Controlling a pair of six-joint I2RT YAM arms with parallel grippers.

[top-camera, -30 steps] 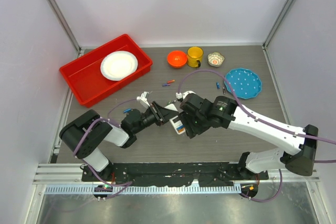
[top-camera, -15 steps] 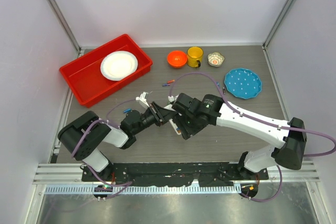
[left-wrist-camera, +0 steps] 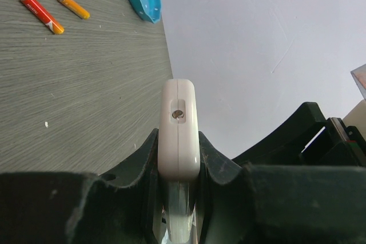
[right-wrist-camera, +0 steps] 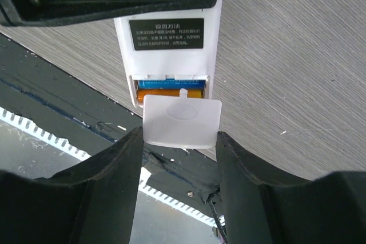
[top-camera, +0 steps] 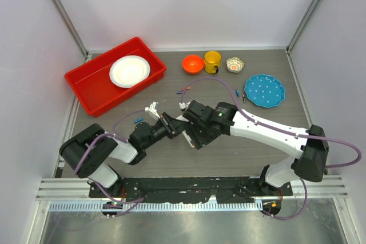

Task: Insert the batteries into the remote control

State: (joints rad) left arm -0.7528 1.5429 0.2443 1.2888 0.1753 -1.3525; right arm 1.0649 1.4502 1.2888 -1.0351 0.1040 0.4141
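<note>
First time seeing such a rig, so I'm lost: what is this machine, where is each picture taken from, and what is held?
Two robot arms are bolted at a grey table's near edge. One picture looks down from above; the others come from wrist cameras. The left arm's fingers clamp a small white rectangular remote control, its back open with blue and orange batteries inside. The right arm's fingers hold its small white square cover. On the table lie loose thin batteries, a red tray holding a white plate, an orange bowl, a yellow mug, a patterned little bowl and a blue dotted plate.
</note>
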